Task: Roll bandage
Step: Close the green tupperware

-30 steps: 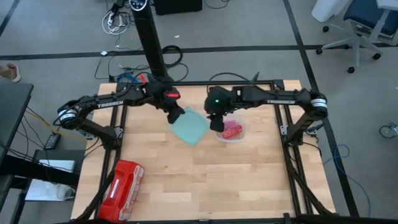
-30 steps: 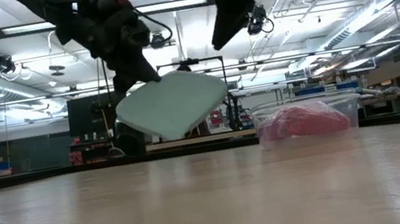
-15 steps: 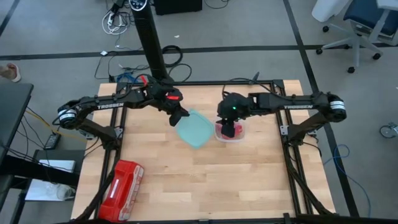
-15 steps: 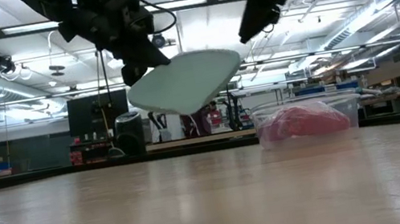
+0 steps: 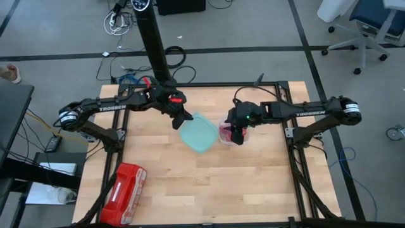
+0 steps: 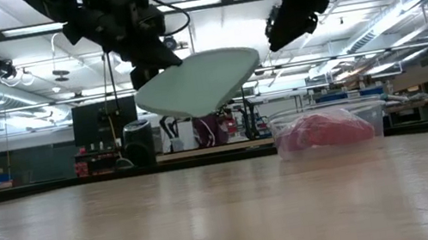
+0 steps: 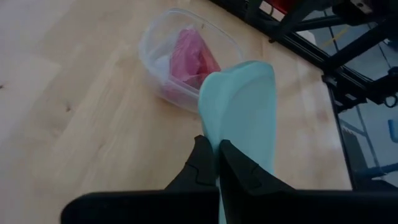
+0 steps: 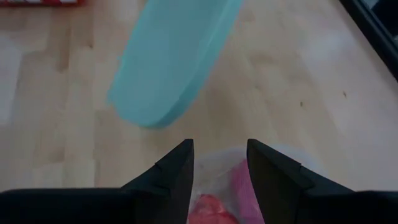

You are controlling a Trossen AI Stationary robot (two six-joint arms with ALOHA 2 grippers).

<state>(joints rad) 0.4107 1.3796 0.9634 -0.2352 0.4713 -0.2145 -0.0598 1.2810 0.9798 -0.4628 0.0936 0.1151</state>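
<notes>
The dusky pink-red bandage (image 7: 194,53) lies bunched inside a clear plastic container (image 5: 233,135) that stands on the table right of centre; both also show in the low view (image 6: 320,131). My left gripper (image 5: 181,120) is shut on a pale teal lid (image 5: 197,132), held in the air left of the container. My right gripper (image 8: 221,149) is open and empty, above the container and the bandage (image 8: 241,183), its fingers pointing down. My left gripper pinches the lid's rim (image 7: 213,138) at one corner between its two fingers. The fingers come slanting down from the table's far left. The lid (image 6: 195,84) is lifted clear of the table and reaches out from the fingers toward the container, slightly tilted.
A glossy red plastic case (image 5: 123,193) lies at the table's near left corner. A small brighter red lump (image 8: 208,208) sits in the container beside the bandage. Bare wood (image 5: 215,183) lies between the case and the container.
My right gripper has gone toward the table's right edge and a little nearer, from beside the container to above it. My left gripper has carried the lid slightly toward the container, and the lid has tipped only a little.
</notes>
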